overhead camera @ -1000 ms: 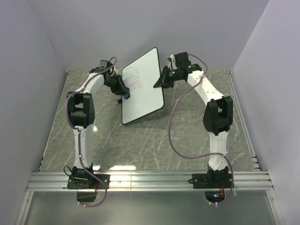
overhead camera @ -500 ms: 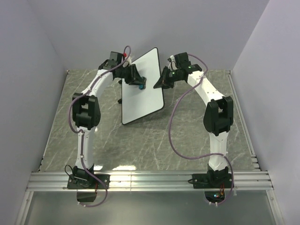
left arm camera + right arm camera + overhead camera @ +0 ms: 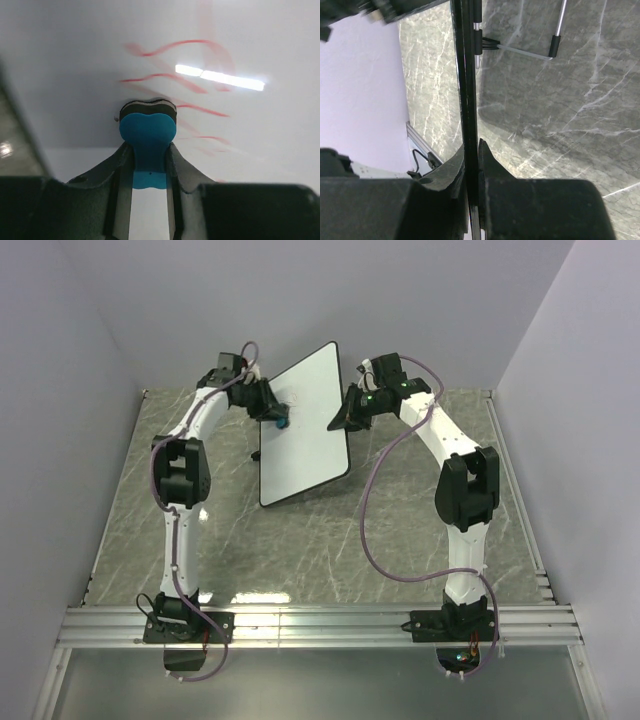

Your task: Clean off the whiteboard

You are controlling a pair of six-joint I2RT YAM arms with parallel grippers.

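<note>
Top external: whiteboard (image 3: 305,440) tilted upright on the desk (image 3: 400,540), between both hands
Left hand (image 3: 277,420) grips a blue eraser (image 3: 147,131) against red scribbles (image 3: 170,47); right hand (image 3: 340,420) clamps the board's rim

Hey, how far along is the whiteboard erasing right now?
Done: the right gripper clamps the edge of the whiteboard, holding it tilted up, and the left gripper has the blue eraser. In hand: the eraser is at the board face, where some red strokes look smeared and faint. Left: several clear red strokes to wipe.
</note>
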